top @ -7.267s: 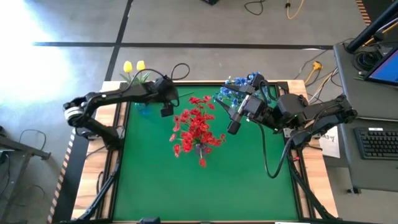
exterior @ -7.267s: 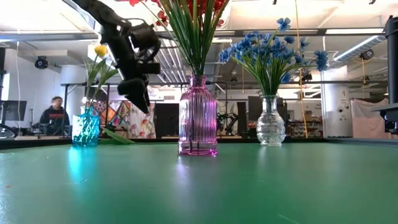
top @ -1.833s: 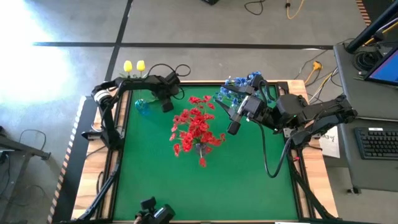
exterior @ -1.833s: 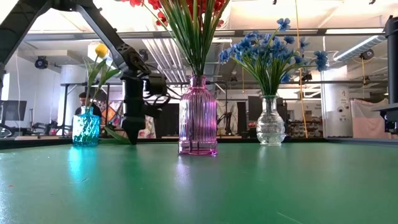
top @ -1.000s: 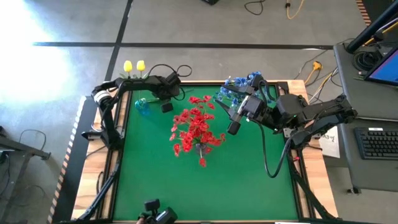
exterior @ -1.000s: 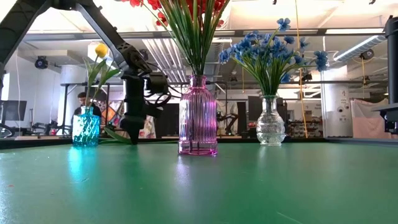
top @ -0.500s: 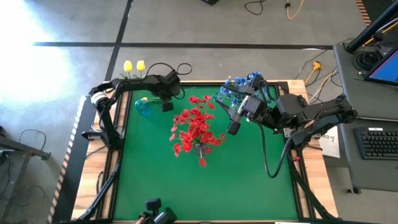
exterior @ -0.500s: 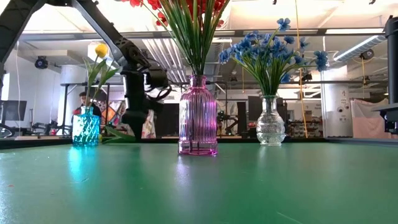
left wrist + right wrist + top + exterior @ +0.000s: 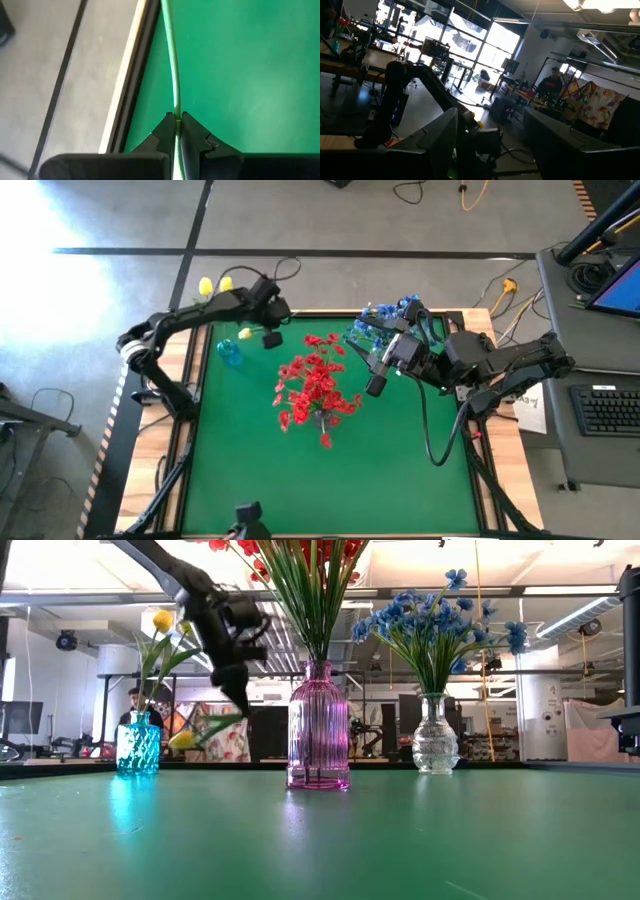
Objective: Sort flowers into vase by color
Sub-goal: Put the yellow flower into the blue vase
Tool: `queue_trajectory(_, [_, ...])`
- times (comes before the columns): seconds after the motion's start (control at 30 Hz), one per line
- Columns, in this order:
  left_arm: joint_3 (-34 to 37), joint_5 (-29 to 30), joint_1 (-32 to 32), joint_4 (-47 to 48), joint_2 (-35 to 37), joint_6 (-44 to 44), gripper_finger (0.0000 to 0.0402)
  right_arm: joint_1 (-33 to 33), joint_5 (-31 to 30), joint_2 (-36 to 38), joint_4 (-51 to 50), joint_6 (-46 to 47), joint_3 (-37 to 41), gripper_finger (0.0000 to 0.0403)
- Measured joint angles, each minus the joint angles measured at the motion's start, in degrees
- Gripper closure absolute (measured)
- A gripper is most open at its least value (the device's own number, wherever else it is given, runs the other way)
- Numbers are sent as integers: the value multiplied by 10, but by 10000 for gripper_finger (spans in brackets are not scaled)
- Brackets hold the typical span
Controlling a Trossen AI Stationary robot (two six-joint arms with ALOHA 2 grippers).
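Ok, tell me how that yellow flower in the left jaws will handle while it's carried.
The yellow flower is probably floppy: held by the left gripper on its thin stem, its bud hangs below the grip in the low view. It likely weighs little, being a single bud. It may swing when moved and could snag the teal vase nearby.

A green mat (image 9: pixel 400 470) is seen covering the table, edged by pale wood (image 9: pixel 130 470) and a black frame. Red blossoms (image 9: pixel 315 385) are carried on green stems in a pink ribbed vase (image 9: pixel 318 730). Blue blossoms (image 9: pixel 435 615) are held in a clear glass vase (image 9: pixel 436 740). A teal, diamond-patterned vase (image 9: pixel 137 745) is shown with two yellow buds (image 9: pixel 162 620). Another yellow bud (image 9: pixel 182 740) on a thin green stem (image 9: pixel 174 75) is gripped between the black fingers of the left gripper (image 9: pixel 178 125). Both arms are dark.
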State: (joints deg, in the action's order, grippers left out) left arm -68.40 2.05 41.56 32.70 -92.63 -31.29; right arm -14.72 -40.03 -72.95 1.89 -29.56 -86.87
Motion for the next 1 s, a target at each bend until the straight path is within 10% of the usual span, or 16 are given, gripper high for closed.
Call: queue_trajectory(1.0, [-169,-292,-31,3,257,105,401,0,-5,0,-21,5,6,184])
